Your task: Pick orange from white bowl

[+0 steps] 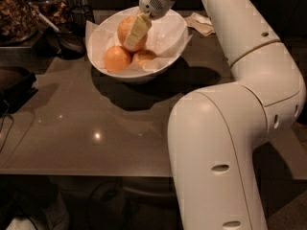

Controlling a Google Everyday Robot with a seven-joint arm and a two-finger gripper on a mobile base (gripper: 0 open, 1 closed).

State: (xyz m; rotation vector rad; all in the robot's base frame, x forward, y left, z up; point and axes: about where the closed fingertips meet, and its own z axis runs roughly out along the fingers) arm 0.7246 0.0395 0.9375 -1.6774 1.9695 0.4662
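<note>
The white bowl (168, 56), lined with white paper, stands at the back middle of the dark table. The orange (125, 27), large and dull tan, lies at the back of the bowl. A smaller, brighter orange (117, 59) and another, partly hidden one lie in front of it. My gripper (132, 36) reaches down into the bowl from above. Its pale tip lies across the right front of the orange and touches it. The far side of the orange is hidden.
My white arm (230, 128) fills the right side of the view. A dark ladle (67, 40) and a container of brown food (17, 13) stand left of the bowl. A crumpled napkin (201, 23) lies behind it on the right. A black object (14, 83) sits at the left edge.
</note>
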